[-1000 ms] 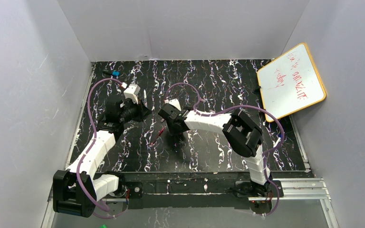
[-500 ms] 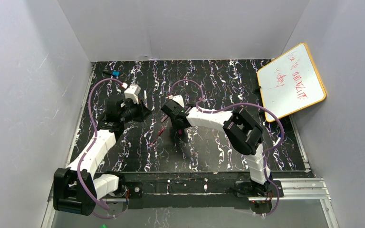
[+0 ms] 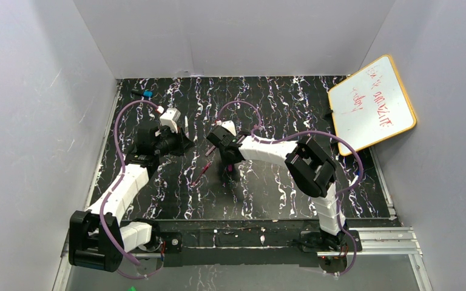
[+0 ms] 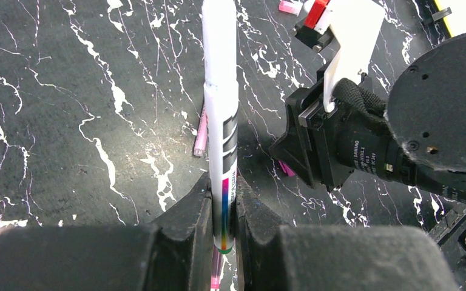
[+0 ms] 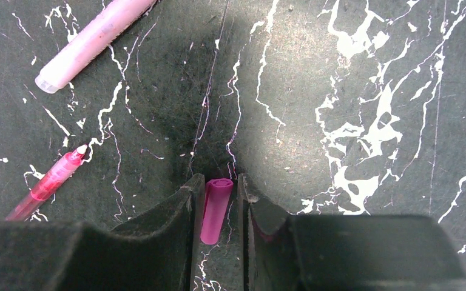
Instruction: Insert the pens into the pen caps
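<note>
A short magenta plastic pen cap [image 5: 216, 212] is being seen lying flat on the black, white-veined desk [image 5: 370, 91]. It is being bracketed by the two black fingers [image 5: 170, 221] of the right pincer [image 5: 218, 185]. That pincer is being shown narrow. One finger is sitting right at the cap's side while a thin dark sliver is showing on the other, so no firm clamp is being seen.

Off to one side in the right wrist view, a translucent red stick pen [image 5: 48, 182] with a whitish tip is lying on the desk. A pale pink pen [image 5: 91, 39] is lying farther off. Both are well apart from the cap.

Over on the other arm, a whitish stick pen [image 4: 221, 109] with grey bands, a rainbow stripe and a green end is being gripped by the left pincer [image 4: 223, 200]. The black pads are being pressed onto the barrel near the green end, and the rest of the pen is jutting forward over the desk. Just beside it, the black wrist of the right arm [image 4: 364, 139] is being caught in the left wrist view.

From above, both pincers are being seen near the middle of the desk, apart from each other. A small blue-and-black item [image 3: 147, 94] is lying at the far left corner. A yellow-framed whiteboard [image 3: 371, 104] with red writing is leaning at the right wall.
</note>
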You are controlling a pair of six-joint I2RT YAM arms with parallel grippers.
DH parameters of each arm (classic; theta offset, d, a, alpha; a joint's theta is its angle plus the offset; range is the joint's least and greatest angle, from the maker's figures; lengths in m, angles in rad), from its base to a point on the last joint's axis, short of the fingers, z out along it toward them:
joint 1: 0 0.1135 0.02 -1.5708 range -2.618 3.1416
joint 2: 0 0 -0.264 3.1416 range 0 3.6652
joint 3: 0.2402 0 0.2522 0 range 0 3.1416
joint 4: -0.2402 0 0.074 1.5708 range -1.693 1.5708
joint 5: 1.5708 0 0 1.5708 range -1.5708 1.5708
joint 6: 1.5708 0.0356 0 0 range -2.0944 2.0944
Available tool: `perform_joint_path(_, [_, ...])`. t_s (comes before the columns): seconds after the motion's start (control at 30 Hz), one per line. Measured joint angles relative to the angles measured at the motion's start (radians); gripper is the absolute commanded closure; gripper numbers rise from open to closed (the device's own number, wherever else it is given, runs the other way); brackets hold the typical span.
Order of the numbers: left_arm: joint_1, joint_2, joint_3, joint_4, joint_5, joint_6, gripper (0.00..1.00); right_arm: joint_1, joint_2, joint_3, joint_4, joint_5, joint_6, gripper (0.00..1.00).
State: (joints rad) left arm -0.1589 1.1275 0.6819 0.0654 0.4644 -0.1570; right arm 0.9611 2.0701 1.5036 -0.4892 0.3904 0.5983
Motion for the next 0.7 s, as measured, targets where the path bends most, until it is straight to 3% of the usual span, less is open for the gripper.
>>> perform_joint_path(0.4, [0.0,0.011,0.0,0.0,0.007,0.0,1.0,-0.003,-0.005,-0.014,0.017,-0.011,0.016,0.66])
perform_joint_path(0.7, [0.0,0.011,0.0,0.0,0.007,0.0,1.0,-0.003,-0.009,-0.021,0.019,-0.006,0.024,0.76])
